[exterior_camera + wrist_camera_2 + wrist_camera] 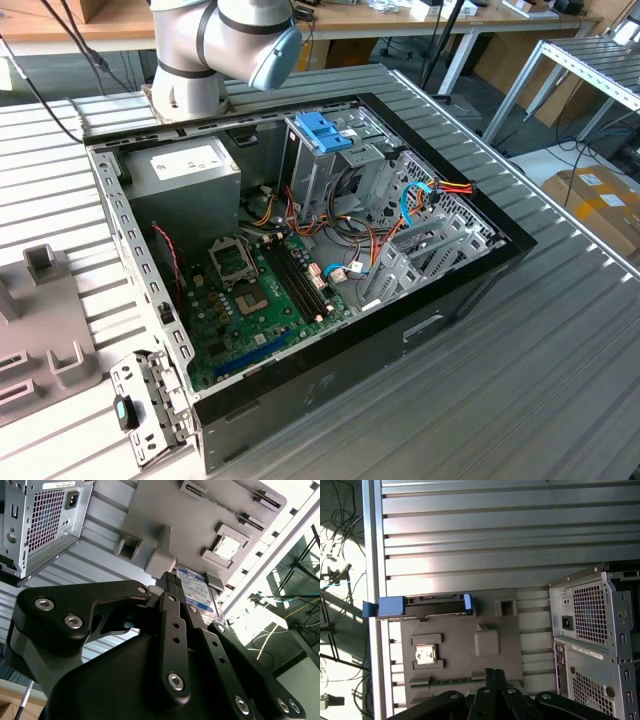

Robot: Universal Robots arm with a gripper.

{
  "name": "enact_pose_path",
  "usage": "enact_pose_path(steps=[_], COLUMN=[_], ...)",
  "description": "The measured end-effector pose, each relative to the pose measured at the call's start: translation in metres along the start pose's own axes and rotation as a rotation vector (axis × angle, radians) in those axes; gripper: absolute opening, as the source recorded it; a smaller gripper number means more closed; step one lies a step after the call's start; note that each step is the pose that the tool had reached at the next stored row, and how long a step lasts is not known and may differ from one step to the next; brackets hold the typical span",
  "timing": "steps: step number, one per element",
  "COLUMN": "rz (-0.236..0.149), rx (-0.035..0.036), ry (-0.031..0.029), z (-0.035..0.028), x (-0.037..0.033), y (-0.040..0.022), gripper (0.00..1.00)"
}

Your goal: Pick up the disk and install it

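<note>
Your jaws, pressed together and empty, sit short of the disk (432, 606); its long axis runs toward the worktop (470, 530) edge.

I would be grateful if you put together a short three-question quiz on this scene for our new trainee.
1. True or false: the gripper is holding the disk.
2. Short answer: is the computer case open or closed on its upward side?
3. Multiple choice: where does the disk rest? A, in the computer case; B, on the grey tray; C, in the gripper.

Key: 1 false, the jaws are shut on nothing, apart from the disk. 2 open, its inside shows in the exterior view. 3 B.
</note>
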State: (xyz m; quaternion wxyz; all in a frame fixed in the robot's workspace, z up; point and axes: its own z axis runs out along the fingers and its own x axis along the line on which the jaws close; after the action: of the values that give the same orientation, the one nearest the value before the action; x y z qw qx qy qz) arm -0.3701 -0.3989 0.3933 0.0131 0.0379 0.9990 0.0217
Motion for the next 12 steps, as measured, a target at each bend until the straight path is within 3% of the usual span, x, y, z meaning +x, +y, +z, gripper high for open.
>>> enact_pose_path(steps=[12], rz=[0.000], rx=[0.0001], ry=[0.0000], z=[-0.0001], x=[0.0043], y=[-0.0003], gripper=[0.11])
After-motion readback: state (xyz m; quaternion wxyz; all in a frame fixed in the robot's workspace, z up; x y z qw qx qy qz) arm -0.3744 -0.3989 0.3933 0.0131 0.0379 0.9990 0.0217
